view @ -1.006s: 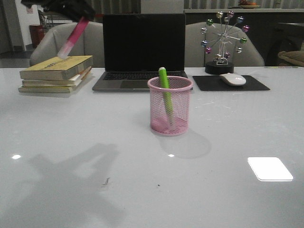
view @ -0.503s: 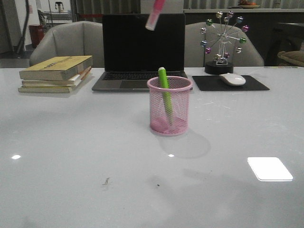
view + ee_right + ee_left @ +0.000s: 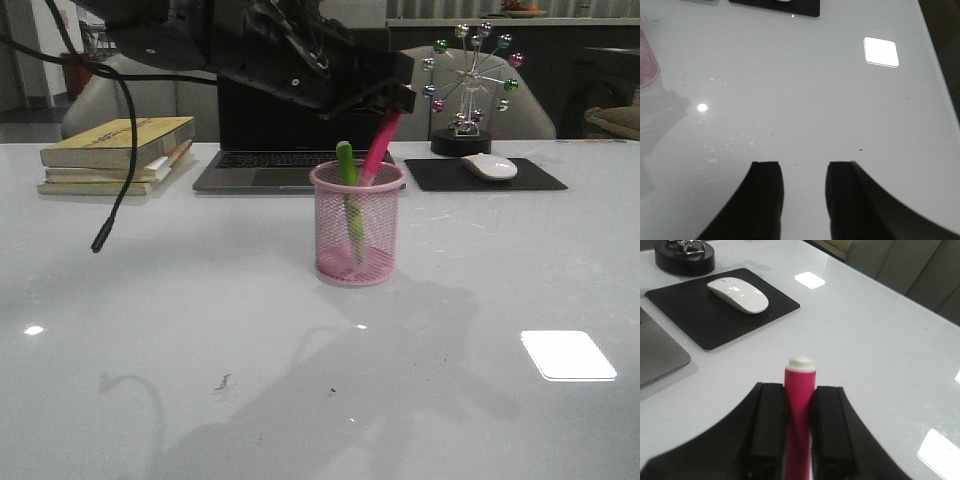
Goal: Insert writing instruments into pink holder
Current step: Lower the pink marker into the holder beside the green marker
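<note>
Half a second back: gripper out of view, pink marker blurred high above the laptop. Now present: left gripper (image 3: 385,103) above the pink cup (image 3: 357,223), clamped on the pink marker (image 3: 376,150). Marker tilted, upper end pinched between the fingers (image 3: 771,432), lower end past the cup rim on its right side. Green marker (image 3: 349,198) unchanged, leaning inside the cup, left of the pink one. Cup in its former place, centre of the desk (image 3: 150,300), nearer the far edge, in front of the laptop (image 3: 300,110). Loose cable (image 3: 115,180) dangling by the books (image 3: 118,155) near the far left corner. Right gripper (image 3: 804,192) parted, nothing between the fingers, well apart from the cup, above bare desk.
</note>
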Available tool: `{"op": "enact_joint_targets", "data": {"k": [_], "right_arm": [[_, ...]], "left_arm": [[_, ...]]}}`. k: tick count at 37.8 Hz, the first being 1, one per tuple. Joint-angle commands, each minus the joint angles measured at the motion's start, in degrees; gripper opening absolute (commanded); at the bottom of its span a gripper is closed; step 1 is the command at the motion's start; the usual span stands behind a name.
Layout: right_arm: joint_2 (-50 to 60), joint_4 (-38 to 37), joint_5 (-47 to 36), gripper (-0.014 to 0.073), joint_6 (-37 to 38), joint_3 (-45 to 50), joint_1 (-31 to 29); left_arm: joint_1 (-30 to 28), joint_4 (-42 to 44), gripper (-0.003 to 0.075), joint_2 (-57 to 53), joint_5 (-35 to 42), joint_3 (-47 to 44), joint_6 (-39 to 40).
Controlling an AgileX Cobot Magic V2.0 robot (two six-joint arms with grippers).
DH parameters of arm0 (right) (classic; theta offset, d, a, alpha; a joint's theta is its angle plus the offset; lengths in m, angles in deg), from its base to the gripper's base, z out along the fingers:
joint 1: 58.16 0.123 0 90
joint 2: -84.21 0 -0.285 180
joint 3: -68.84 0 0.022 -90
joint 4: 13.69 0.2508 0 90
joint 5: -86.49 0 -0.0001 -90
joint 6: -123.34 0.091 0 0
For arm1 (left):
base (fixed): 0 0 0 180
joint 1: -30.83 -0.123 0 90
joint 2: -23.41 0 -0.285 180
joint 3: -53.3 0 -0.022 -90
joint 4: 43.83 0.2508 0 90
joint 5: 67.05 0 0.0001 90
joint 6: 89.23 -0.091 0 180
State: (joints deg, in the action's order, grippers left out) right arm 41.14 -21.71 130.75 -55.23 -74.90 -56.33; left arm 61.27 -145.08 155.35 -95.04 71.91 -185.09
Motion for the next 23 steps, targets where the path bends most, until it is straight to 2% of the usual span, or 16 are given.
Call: {"op": "enact_joint_targets", "data": {"k": [1,6,11,14,23], "right_arm": [[0.1,-1.4,-3.7,0.0354,-0.4,-1.5,-0.3],[0.1,-1.4,-3.7,0.0354,-0.4,-1.5,-0.3],[0.1,-1.4,-3.7,0.0354,-0.4,-1.5,-0.3],[0.1,-1.4,-3.7,0.0354,-0.4,-1.5,-0.3],[0.1,-2.0,-3.7,0.0354,-0.4,-1.5,-0.3]], "left_arm": [[0.3,-4.0,0.0094,-3.9,-4.4,2.4,-1.0],[0.3,-0.3,0.0157,-3.9,-4.7,3.1,-1.0],[0.3,-0.3,0.0349,-3.9,-5.7,3.1,-1.0],[0.3,-0.3,0.0412,-3.9,-5.7,3.1,-1.0],[-1.1,0.4,0.0426,-6.8,-5.8,3.1,-1.0]]}}
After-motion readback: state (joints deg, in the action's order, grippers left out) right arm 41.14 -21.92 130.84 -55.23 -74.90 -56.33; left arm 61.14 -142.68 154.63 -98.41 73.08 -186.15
